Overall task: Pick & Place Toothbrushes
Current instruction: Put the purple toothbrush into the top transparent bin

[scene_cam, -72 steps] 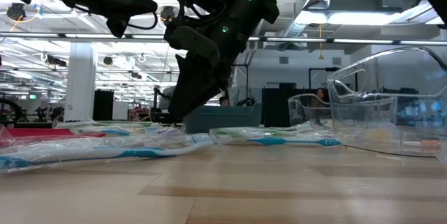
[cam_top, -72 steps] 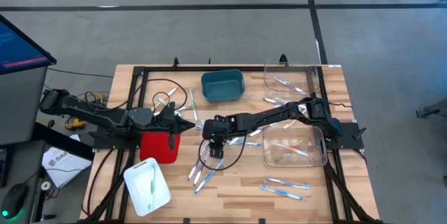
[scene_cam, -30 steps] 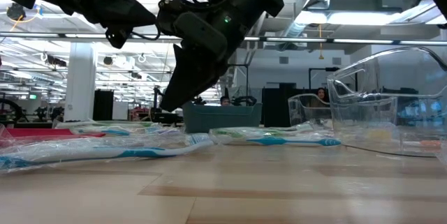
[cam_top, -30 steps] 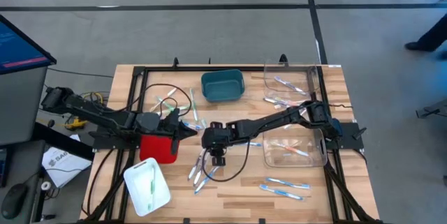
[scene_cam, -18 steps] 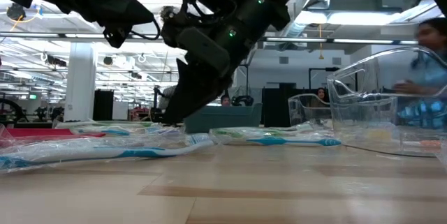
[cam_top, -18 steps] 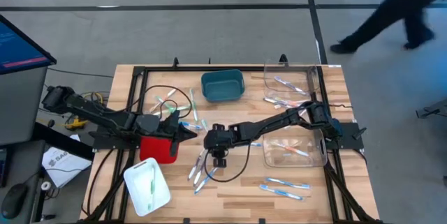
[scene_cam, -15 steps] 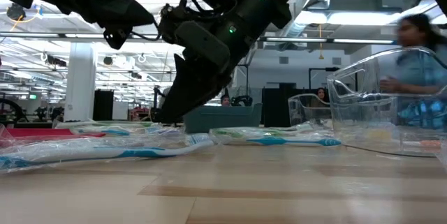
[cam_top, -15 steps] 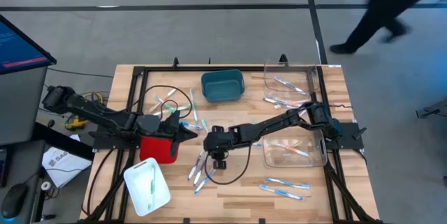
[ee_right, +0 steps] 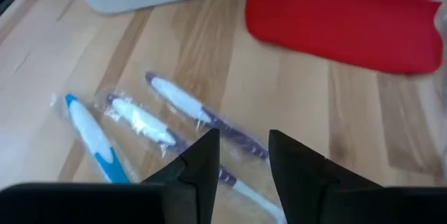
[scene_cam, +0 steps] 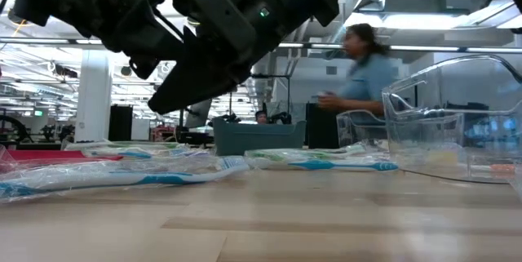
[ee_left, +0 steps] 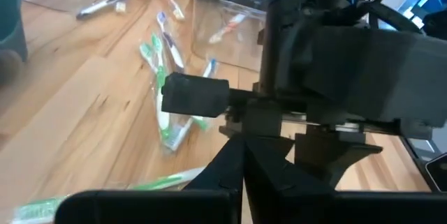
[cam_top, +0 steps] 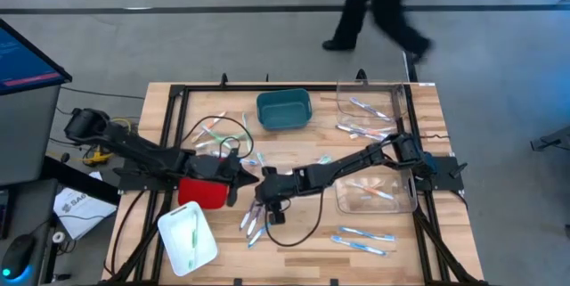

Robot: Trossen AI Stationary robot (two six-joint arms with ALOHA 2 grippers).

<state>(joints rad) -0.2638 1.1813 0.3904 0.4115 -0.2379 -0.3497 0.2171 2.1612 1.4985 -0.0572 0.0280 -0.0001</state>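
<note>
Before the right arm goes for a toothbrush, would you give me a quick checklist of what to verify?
1. Right end effector open and empty: ok, its fingers stand apart with nothing between them.
2. Target in line: ok, a purple toothbrush lies on the table below the gap.
3. Neighbours clear of the target: not ok, a second wrapped toothbrush and a blue toothbrush lie close beside it.
4. Left end effector out of the way: not ok, it is shut and hangs close to the right arm, by the red bin.
5. Person away from the table: ok, on the floor beyond the far edge.
</note>
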